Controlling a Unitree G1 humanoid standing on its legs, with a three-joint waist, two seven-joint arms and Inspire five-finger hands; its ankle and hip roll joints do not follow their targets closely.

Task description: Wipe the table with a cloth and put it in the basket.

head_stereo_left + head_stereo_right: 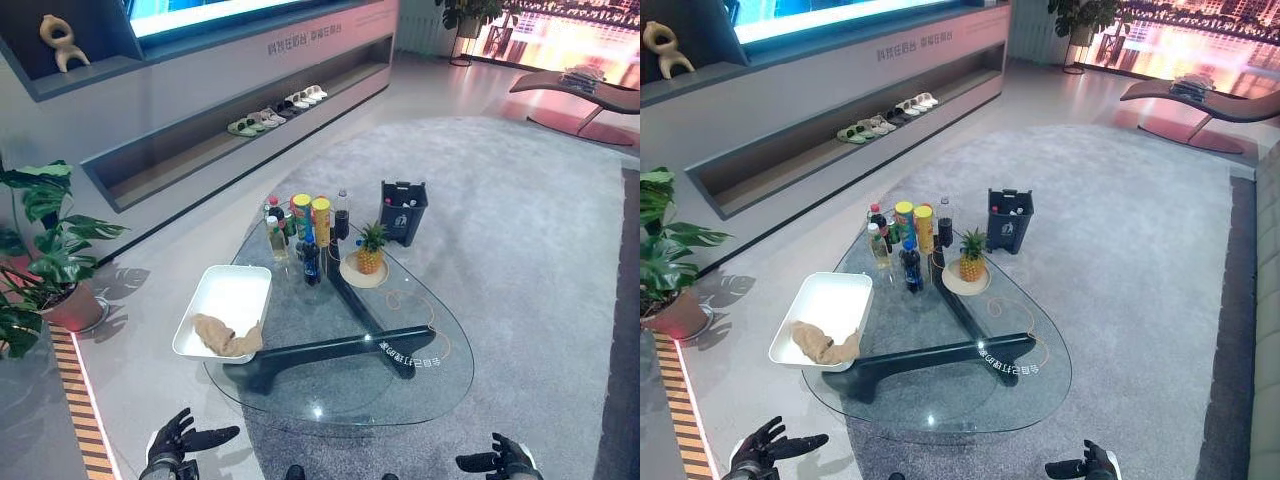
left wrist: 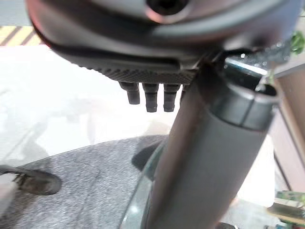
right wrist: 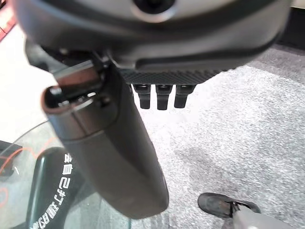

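1. Cloth (image 1: 226, 335) was the thing to handle, and neither hand held it: the left hand (image 1: 178, 438) hung low at the near left with fingers spread and relaxed, empty, and the right hand (image 1: 503, 460) hung low at the near right, also loose and empty.
2. Both hands were well short of the glass worktop (image 1: 400, 390), off its near edge.
3. On the worktop's left side sat a white basket (image 1: 243, 279), and the tan cloth lay crumpled at the basket's near end, one fold draped over the rim towards the glass.
4. Farther back stood bottles and cans (image 1: 300, 228) and a pineapple (image 1: 371, 250) on a plate, well apart from the cloth.
5. Judged by its slump, the cloth looked light, soft and limp, not fragile; it would bunch and trail when lifted.
6. The raised crumple in the middle seemed the best place to pinch, since a corner grip would likely leave the rest dragging over the rim.
7. Smooth glass should let the cloth slide easily under a flat hand.
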